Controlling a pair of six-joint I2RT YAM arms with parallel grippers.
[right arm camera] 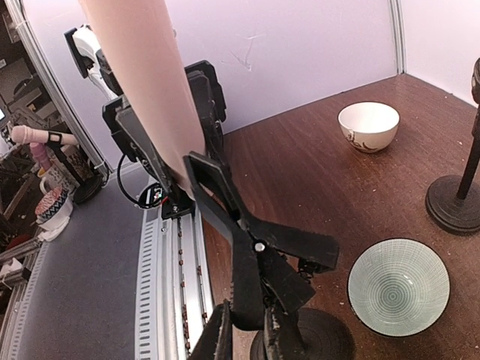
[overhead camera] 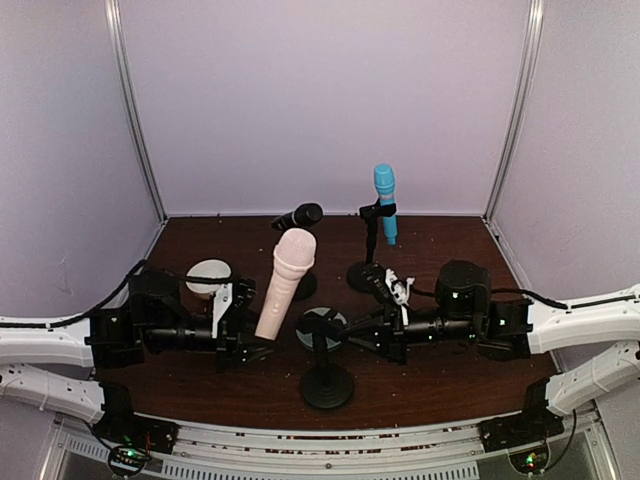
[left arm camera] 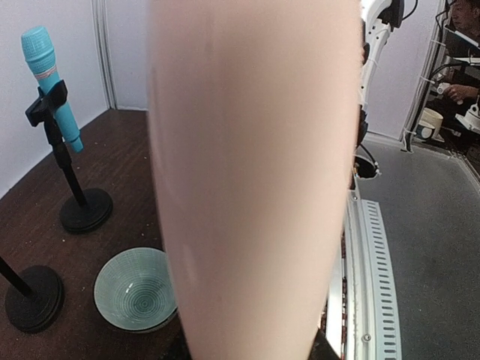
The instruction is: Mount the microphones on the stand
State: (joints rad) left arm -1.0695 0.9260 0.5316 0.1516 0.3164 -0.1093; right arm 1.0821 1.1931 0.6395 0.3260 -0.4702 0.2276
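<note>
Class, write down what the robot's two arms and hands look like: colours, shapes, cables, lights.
The left arm and right arm have white tubular links joined by blocky black housings, with black cables looping alongside. The left hand and right hand are black, each with a white piece. Green lights glow on the right housings.

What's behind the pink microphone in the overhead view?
The black microphone, angled on its stand. The pink microphone covers the stand's post and most of its base.

L tool [overhead camera: 248,335] gripping, R tool [overhead camera: 352,330] shut, both inward.
</note>
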